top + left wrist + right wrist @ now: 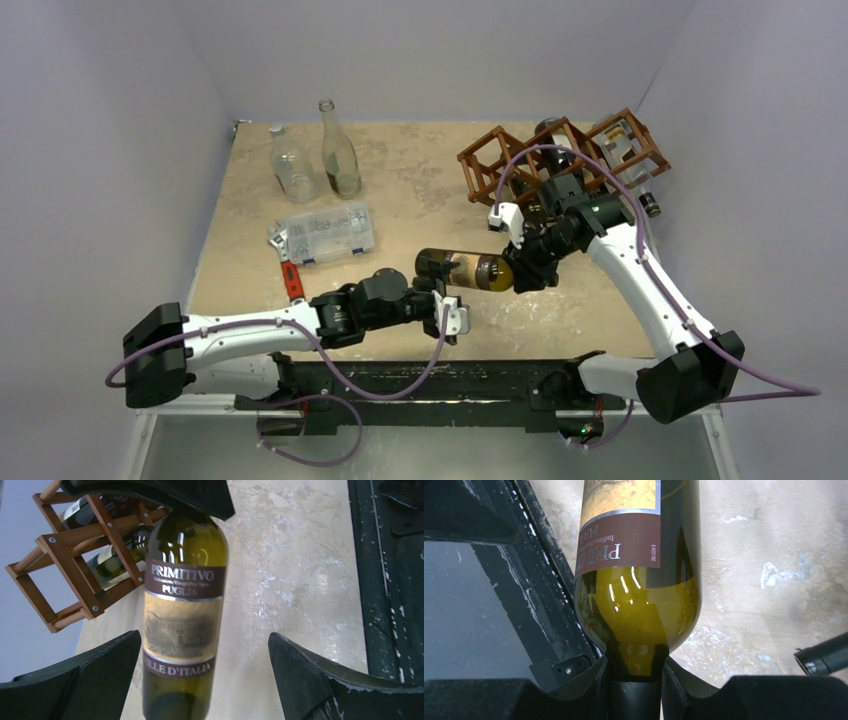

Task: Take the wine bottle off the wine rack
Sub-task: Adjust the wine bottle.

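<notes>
Subject: wine bottle [468,270], dark green glass with a brown and cream label, held level over the table [420,180] near its centre, slightly toward 5 o'clock in the top view.
Rack: wine rack [560,155] stands at 1 o'clock on the table. The held bottle is fully outside its cells and apart from the frame. Other bottles [622,140] lie in the rack.
Long axis: runs 3 to 9 o'clock in the top view, with the neck to 3 and the base to 9.
Grip, right: right gripper [634,672] is clamped hard on the neck just under the shoulder and appears to carry the whole weight.
Grip, left: left gripper [204,639] is spread wide and holds nothing, with one finger on each side of the lower body. The finger at 9 o'clock in the wrist view is just beside the glass, and contact cannot be told. The finger at 3 o'clock stands well apart.
Nearer arm: both are at the bottle, the right at the neck end and the left at the base end.
Governing relation: the body lies between the left jaws and crosswise to them, so closing would take it across its width.
Stage, judged: removal looks done. A second hold or a set-down is likely next.
Risk, judged: a neck-only hold on a level bottle invites droop or twist at the base.
</notes>
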